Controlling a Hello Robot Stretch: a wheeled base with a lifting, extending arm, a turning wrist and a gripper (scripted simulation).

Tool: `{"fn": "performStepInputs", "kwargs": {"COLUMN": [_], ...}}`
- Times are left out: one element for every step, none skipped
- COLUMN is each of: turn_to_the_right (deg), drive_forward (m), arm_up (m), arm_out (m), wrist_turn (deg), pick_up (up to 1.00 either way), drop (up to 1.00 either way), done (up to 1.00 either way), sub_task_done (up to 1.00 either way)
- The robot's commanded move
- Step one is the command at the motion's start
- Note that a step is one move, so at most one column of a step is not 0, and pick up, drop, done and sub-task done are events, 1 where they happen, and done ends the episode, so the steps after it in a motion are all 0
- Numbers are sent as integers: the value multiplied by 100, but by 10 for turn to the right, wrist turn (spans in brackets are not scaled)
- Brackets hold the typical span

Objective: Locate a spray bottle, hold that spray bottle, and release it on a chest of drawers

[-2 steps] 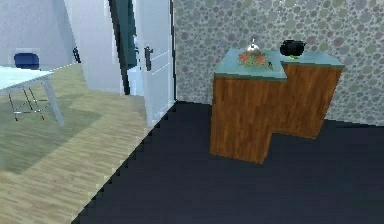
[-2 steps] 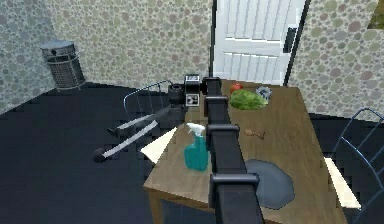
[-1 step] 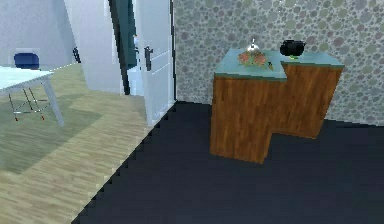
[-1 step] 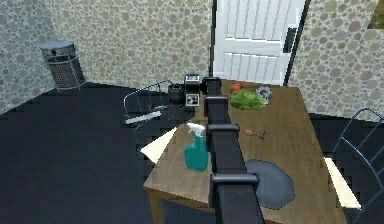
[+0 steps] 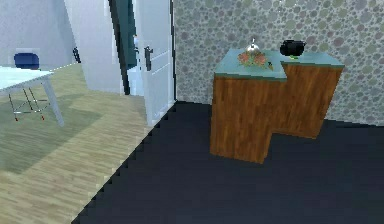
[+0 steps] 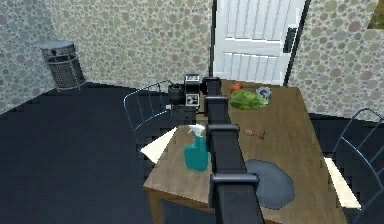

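A teal spray bottle (image 6: 195,150) stands upright on the wooden table (image 6: 290,135), just left of my dark arm bar (image 6: 228,150). The arm reaches out over the table toward its far edge. My gripper (image 6: 176,96) sits at the arm's far end, near the table's far left corner and farther out than the bottle. A wire chair stands behind it, so I cannot tell whether it holds anything. In the forward view, a wooden cabinet with a teal top (image 5: 270,105) stands against the patterned wall, with small items on top.
Green and red food (image 6: 246,97), a small brown item (image 6: 256,130) and a grey round mat (image 6: 264,180) lie on the table. Wire chairs (image 6: 148,108) flank it. A wire bin (image 6: 62,62) stands by the wall. A white door (image 5: 152,60) and a white table (image 5: 28,85) lie ahead.
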Motion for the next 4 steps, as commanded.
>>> {"fn": "performStepInputs", "kwargs": {"turn_to_the_right": [0,0,0,0], "drive_forward": [0,0,0,0], "arm_up": [0,-30,0,10], "arm_out": [0,0,0,0], "wrist_turn": [300,0,0,0], "pick_up": [0,0,100,0], "drop": [0,0,0,0], "done": [0,0,0,0], "sub_task_done": [0,0,0,0]}}
